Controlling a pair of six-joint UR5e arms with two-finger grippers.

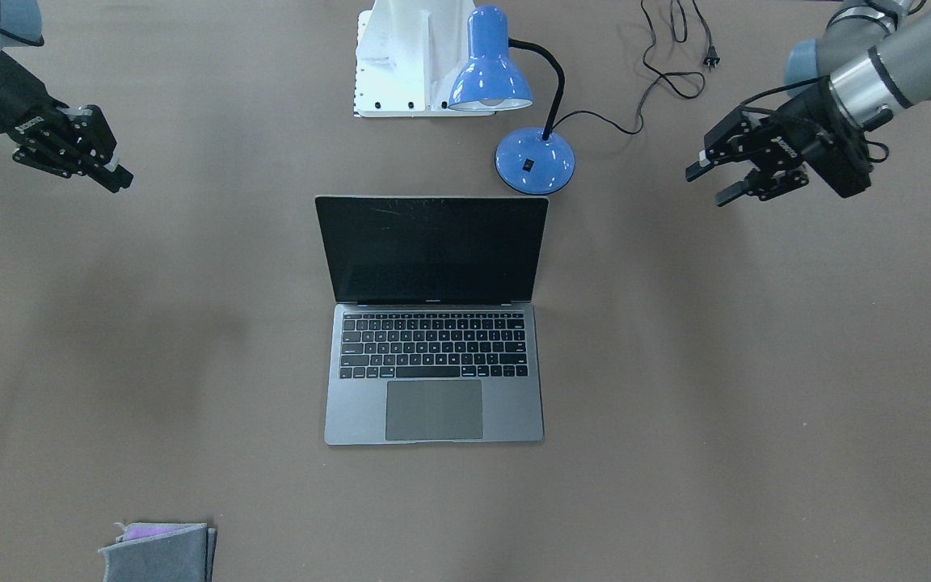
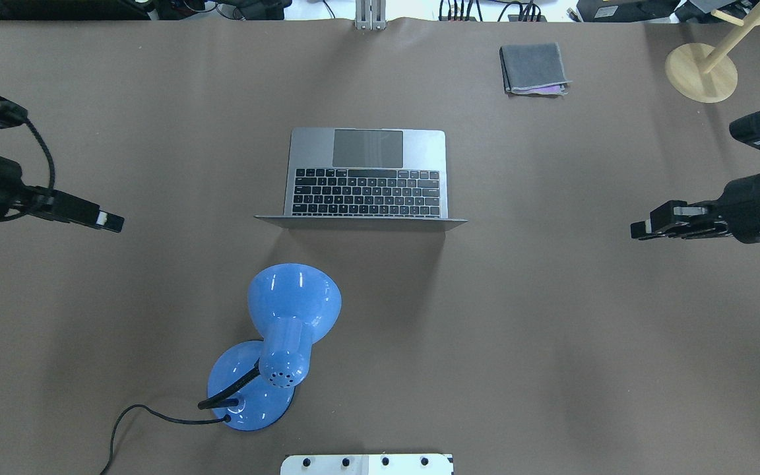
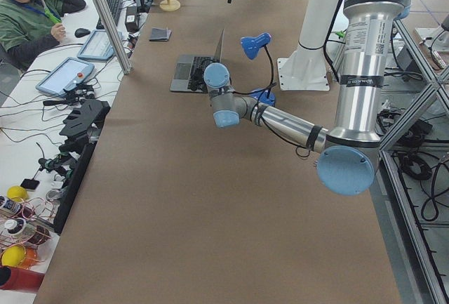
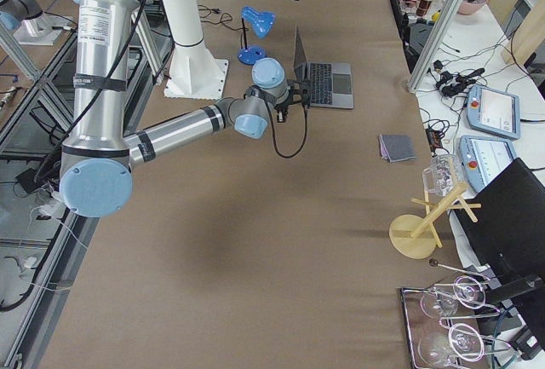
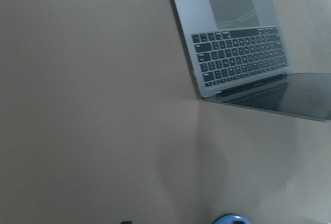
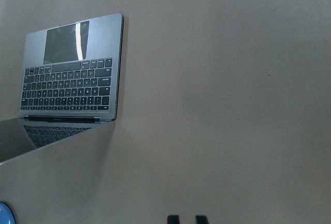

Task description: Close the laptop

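The laptop (image 1: 433, 356) stands open in the middle of the table, its black screen upright and its keyboard and trackpad showing. It also shows in the overhead view (image 2: 367, 178), the left wrist view (image 5: 232, 48) and the right wrist view (image 6: 72, 89). My left gripper (image 1: 712, 184) hovers well off to the laptop's side, open and empty; it also shows in the overhead view (image 2: 113, 223). My right gripper (image 1: 120, 174) hovers far off on the other side, its fingers together and empty; it also shows in the overhead view (image 2: 637, 231).
A blue desk lamp (image 1: 490, 77) stands just behind the laptop's screen, its black cable (image 1: 676, 73) trailing on the table. The white robot base (image 1: 401, 56) is behind it. A folded grey cloth (image 2: 533, 68) and a wooden stand (image 2: 701, 71) lie on the laptop's keyboard side.
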